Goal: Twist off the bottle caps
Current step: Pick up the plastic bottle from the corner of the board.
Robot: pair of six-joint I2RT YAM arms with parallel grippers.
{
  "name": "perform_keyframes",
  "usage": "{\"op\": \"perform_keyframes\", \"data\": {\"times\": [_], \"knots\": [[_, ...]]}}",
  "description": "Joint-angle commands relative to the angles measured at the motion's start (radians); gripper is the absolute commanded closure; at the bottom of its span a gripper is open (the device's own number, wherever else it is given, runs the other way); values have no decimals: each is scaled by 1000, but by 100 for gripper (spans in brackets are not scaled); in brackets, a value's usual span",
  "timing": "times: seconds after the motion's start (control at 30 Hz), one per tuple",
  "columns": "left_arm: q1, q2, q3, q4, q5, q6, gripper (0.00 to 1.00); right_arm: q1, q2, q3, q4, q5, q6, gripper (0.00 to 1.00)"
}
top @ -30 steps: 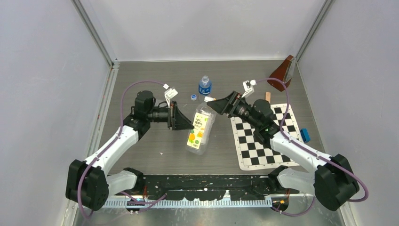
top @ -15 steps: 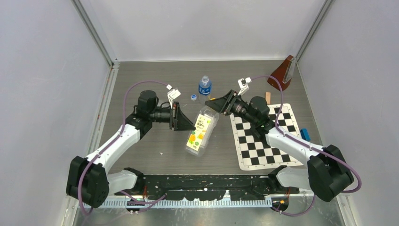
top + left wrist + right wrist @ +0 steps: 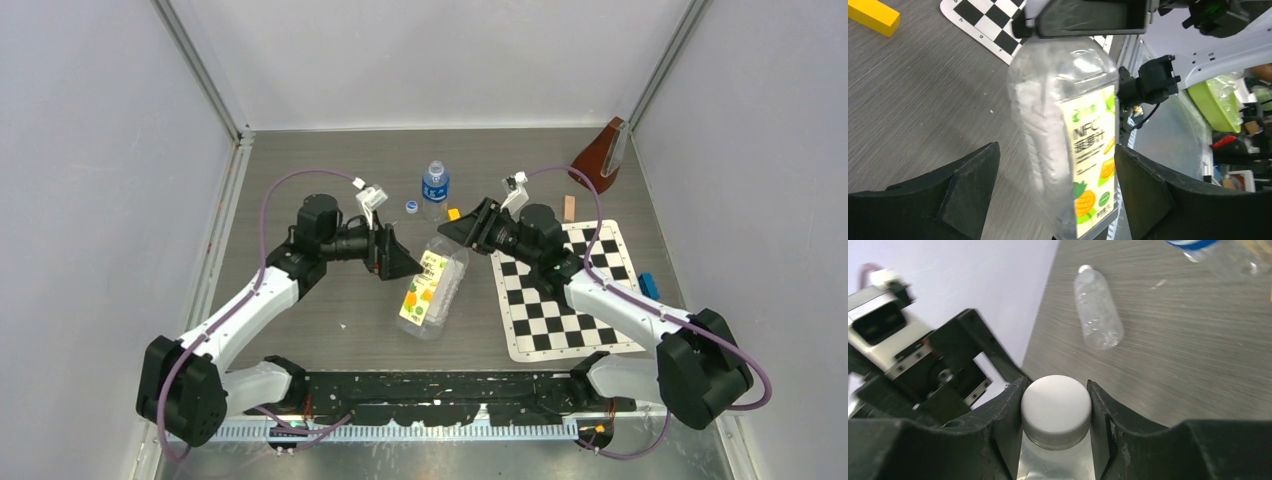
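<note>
**Between two grippers: a light bottle pinched by its cap**

At the middle of the table point(image 3: 330, 180) the juice bottle point(image 3: 432, 288) lies slanted, with its neck toward the far side. It looks empty, so I judge it light. Its thin clear wall will probably dent under a hard squeeze, and the glossy label may slip. The shoulder looks like the stiffest place to hold the body. The white cap point(image 3: 1056, 402) is hard plastic with a ribbed skirt, which should give good bite for turning.

The right gripper point(image 3: 1056, 407) is clamped on that cap, one finger against each side, with the cap's flat top facing the wrist camera. The left gripper point(image 3: 1055, 150) stands wide, its fingers point(image 3: 965, 180) flanking the bottle's body. A gap shows at one finger. At the other, the label edge comes right up to it, and I cannot tell whether they touch. By my reckoning the body is unrestrained and would spin with the cap unless the left fingers close on it.

Whether the bottle's base rests on the table I cannot tell.
</note>
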Motion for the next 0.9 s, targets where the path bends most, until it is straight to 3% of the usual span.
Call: {"op": "perform_keyframes", "data": {"times": [0.0, 0.1, 0.53, 0.87], "knots": [[-121, -70, 68, -89, -242, 136, 11, 26, -54, 107, -226, 155, -42, 98], [-180, -59, 88, -166, -357, 195, 9, 33, -61, 132, -269, 202, -23, 99], [-330, 9, 122, -209, -559, 200, 4, 77, -38, 174, -370, 356, 27, 99], [-351, 52, 83, -65, -494, 105, 0, 93, -19, 162, -315, 371, 55, 99]]}}
